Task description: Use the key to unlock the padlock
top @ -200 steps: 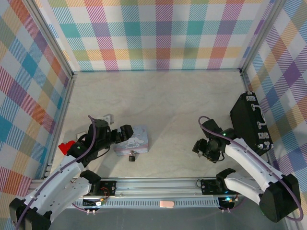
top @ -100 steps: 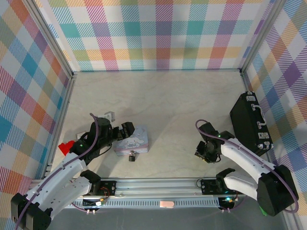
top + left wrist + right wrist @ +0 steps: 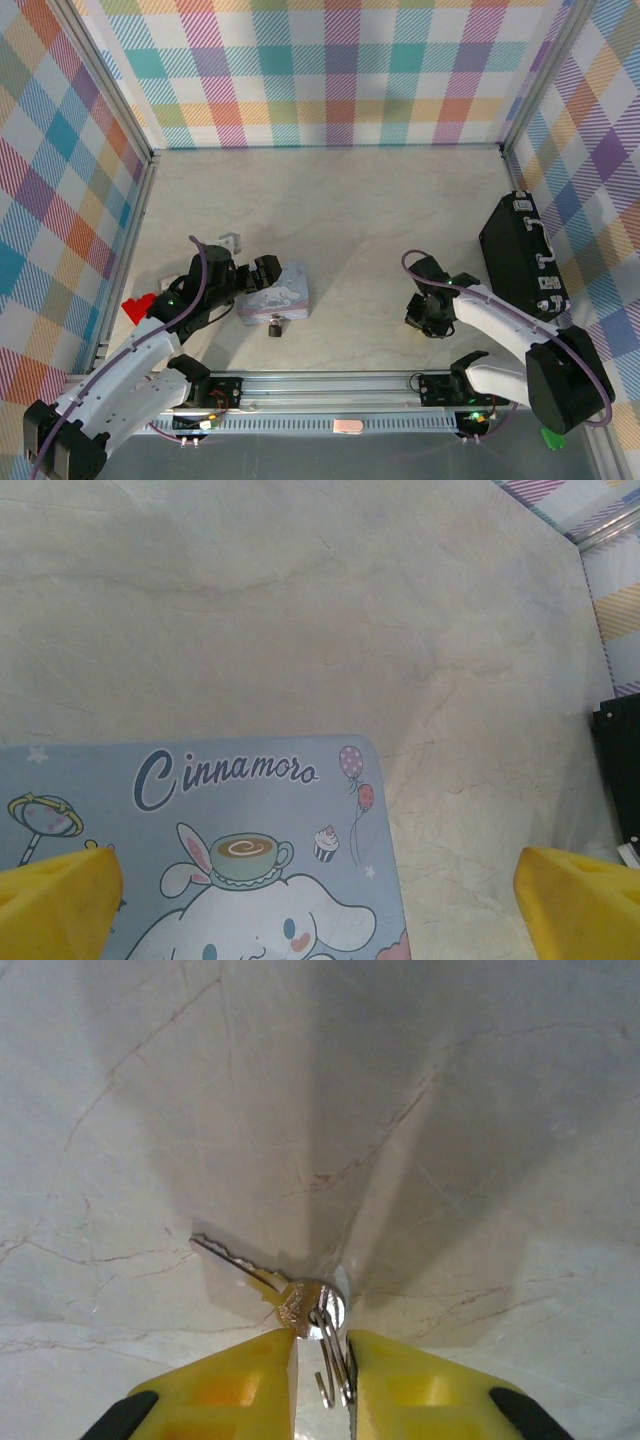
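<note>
The tiny dark padlock hangs at the front edge of the pale blue cartoon tin box on the left of the table. My left gripper hovers over the box's left side, wide open; in its wrist view the yellow fingertips straddle the box lid. The silvery key lies flat on the marble, its ring between the fingers. My right gripper is still closing around the key's ring, low on the table at the right.
A black case leans against the right wall. A red object and a small white piece lie near the left wall. The aluminium rail runs along the near edge. Plaid walls enclose the marble table.
My right gripper's jaws have narrowed from well apart to a narrow gap around the key's ring, and the arm has dropped slightly leftward. The left gripper edged a little toward the back.
</note>
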Controlling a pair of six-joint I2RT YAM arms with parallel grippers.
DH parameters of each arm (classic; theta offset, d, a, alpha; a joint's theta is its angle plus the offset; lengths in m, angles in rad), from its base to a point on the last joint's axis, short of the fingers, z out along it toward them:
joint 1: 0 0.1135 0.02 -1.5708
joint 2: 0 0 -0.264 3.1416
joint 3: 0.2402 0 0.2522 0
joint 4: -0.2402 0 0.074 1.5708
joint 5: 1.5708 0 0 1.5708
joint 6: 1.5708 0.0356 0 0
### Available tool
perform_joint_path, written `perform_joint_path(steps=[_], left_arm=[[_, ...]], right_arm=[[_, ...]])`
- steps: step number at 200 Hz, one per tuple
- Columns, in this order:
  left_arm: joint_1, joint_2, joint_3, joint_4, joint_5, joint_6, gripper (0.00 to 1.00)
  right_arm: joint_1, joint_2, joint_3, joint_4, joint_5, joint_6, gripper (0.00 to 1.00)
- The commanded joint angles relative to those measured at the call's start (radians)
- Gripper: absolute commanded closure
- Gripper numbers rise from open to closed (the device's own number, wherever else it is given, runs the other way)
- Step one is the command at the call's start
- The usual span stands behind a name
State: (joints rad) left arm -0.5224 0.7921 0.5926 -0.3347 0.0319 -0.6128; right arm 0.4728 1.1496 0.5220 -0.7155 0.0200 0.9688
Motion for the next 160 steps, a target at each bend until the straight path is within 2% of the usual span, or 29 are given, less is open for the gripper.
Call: perform_joint_path(steps=[1,36,66,82,93,106,124,160], left_arm=[[-0.014,0.004,0.023,0.038,-0.013,0.008,0.00],[-0.016,0.017,0.037,0.045,-0.003,0.008,0.00],[-0.016,0.028,0.083,0.019,-0.021,0.072,0.00],[-0.016,0.033,0.108,0.022,-0.025,0.107,0.00],[-0.016,0.041,0.122,0.037,-0.010,0.130,0.00],[-0.016,0.055,0.140,0.048,0.007,0.148,0.00],[-0.016,0.071,0.174,0.092,0.028,0.161,0.00],[-0.016,0.092,0.214,0.170,0.110,0.172,0.00]], right_arm=[[0.007,0.005,-0.014,0.015,0.021,0.007,0.83],[0.007,-0.038,0.019,0.011,0.024,-0.038,1.00],[0.007,-0.214,0.085,0.103,-0.037,-0.136,1.00],[0.006,-0.250,0.124,0.166,-0.084,-0.161,1.00],[0.007,-0.246,0.141,0.247,-0.136,-0.166,1.00],[0.007,-0.233,0.135,0.424,-0.237,-0.166,1.00],[0.009,-0.207,0.134,0.616,-0.304,-0.162,1.00],[0.010,-0.122,0.161,0.865,-0.435,-0.173,1.00]])
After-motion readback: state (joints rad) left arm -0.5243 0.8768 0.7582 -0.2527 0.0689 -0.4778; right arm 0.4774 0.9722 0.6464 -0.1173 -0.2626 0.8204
